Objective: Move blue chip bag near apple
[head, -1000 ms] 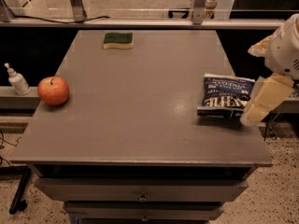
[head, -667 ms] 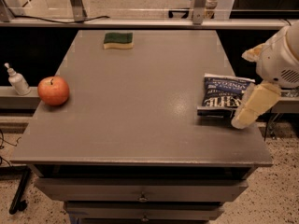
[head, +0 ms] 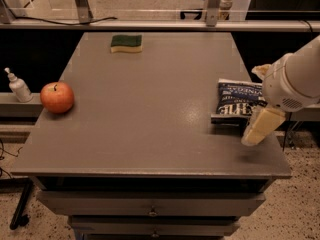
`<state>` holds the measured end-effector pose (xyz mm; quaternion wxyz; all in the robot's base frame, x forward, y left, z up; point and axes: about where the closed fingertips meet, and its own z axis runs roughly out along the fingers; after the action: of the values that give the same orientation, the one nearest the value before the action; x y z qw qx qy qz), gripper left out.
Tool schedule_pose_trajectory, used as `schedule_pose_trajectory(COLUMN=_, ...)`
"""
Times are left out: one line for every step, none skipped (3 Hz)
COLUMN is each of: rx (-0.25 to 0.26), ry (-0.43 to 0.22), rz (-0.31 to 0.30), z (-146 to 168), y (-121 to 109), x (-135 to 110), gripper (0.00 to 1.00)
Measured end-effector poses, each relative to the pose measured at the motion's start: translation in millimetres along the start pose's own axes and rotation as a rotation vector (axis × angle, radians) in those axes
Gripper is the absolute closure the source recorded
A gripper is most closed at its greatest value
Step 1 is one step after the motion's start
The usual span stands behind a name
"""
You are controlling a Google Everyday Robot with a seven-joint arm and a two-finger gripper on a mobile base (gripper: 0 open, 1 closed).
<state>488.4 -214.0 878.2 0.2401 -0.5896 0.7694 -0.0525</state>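
Note:
The blue chip bag lies flat near the table's right edge, dark navy with white lettering. The red-orange apple sits at the table's left edge, far from the bag. My gripper is at the bag's right end, just over the right edge of the table. It is open: one cream finger hangs in front of the bag's near right corner and the other shows behind its far right corner. The white wrist hides the bag's right end. Nothing is held.
A green-and-yellow sponge lies at the table's far side. A small white pump bottle stands on a ledge left of the apple. The grey table has drawers below its front edge. A rail runs behind it.
My gripper has moved down and a little left, closing in on the bag's right end. The bag, apple and sponge have not moved.

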Motion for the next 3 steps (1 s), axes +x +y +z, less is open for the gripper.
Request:
schedule_pose_trajectory(rx=0.004, ry=0.037, rz=-0.025, z=22.4, y=2.1, x=13.9, gripper=0.00)
schedule_pose_trajectory(rx=-0.014, ry=0.064, rz=-0.022, z=40.9, y=8.8, x=22.5, gripper=0.16)
schedule_pose_trajectory(rx=-0.013, ry=0.067, rz=-0.020, z=38.4, y=6.9, x=21.7, gripper=0.39)
